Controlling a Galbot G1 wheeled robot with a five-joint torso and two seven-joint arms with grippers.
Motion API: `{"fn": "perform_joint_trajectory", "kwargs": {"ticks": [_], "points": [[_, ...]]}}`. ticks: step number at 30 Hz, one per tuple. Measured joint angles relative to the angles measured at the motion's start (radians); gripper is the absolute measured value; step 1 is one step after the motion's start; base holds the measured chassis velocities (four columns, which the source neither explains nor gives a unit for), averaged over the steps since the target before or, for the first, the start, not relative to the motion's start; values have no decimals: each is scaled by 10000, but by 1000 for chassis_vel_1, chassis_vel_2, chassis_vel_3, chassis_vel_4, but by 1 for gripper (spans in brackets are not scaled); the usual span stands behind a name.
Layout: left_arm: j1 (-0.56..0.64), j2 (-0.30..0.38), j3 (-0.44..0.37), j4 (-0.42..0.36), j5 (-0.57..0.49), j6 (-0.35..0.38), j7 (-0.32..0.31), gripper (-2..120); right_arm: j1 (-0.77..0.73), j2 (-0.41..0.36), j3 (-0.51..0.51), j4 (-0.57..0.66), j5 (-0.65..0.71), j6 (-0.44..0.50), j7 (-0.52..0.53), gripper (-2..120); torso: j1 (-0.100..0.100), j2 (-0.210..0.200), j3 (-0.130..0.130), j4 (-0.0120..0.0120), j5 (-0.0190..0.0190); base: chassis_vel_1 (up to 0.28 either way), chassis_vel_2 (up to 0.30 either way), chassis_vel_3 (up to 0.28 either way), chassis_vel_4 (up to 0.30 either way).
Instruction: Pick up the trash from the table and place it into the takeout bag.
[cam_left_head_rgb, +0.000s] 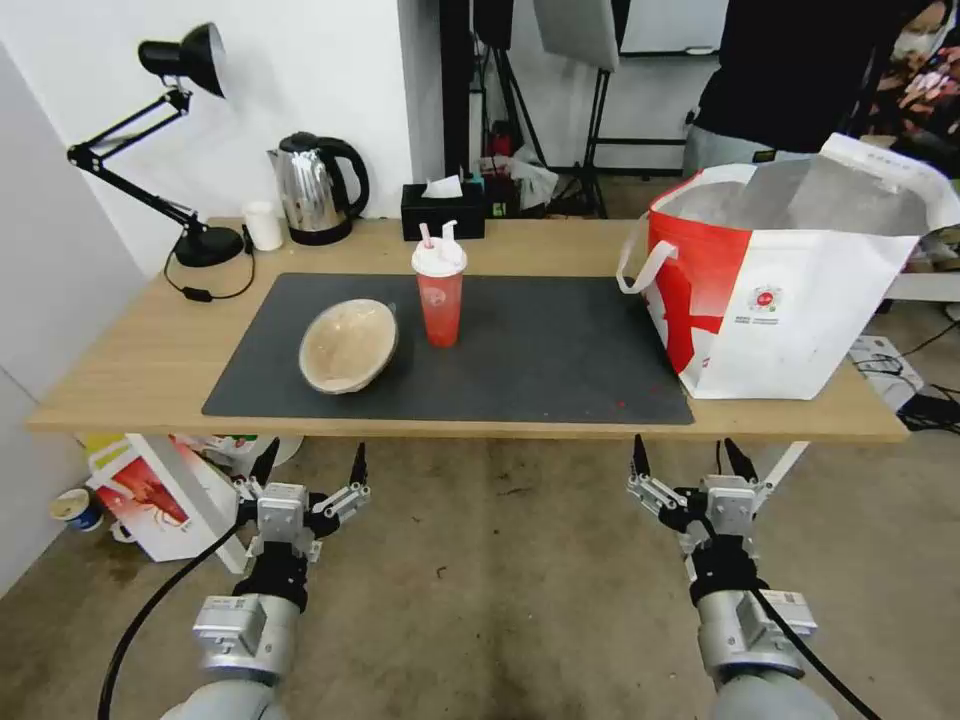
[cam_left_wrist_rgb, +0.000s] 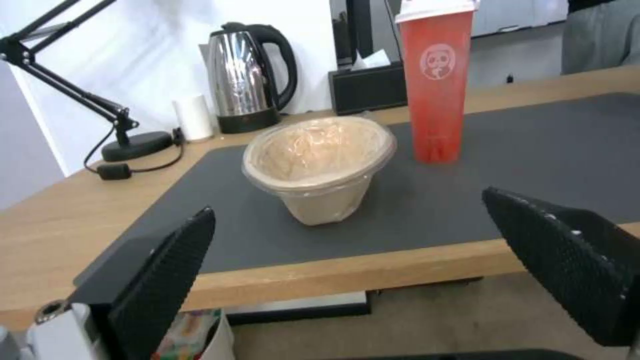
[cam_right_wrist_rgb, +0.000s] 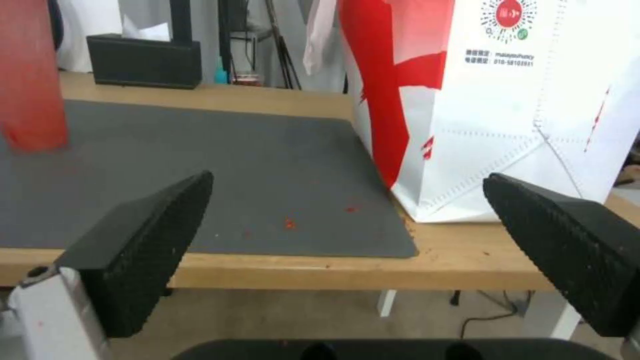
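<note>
I'm looking at a studio-like workroom: bare concrete floor (cam_left_head_rgb: 500, 560), light stands (cam_left_head_rgb: 590, 150) behind the tabletop (cam_left_head_rgb: 150, 350), a desk lamp (cam_left_head_rgb: 170, 150) and kettle (cam_left_head_rgb: 315, 190) against white partitions.

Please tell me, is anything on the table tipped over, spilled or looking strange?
Yes. The beige paper bowl sits upright on the dark mat, its opening facing up, but small red specks dot the mat near the takeout bag. The red drink cup stands upright.
</note>
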Motion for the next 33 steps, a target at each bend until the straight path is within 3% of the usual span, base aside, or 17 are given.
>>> {"fn": "perform_joint_trajectory", "kwargs": {"ticks": [33], "points": [[0,0,0,0,0,0,0,100,72,-13,36,-16,-214,462,-372,100,0,0,0,-1,0,0,0,0,0]]}}
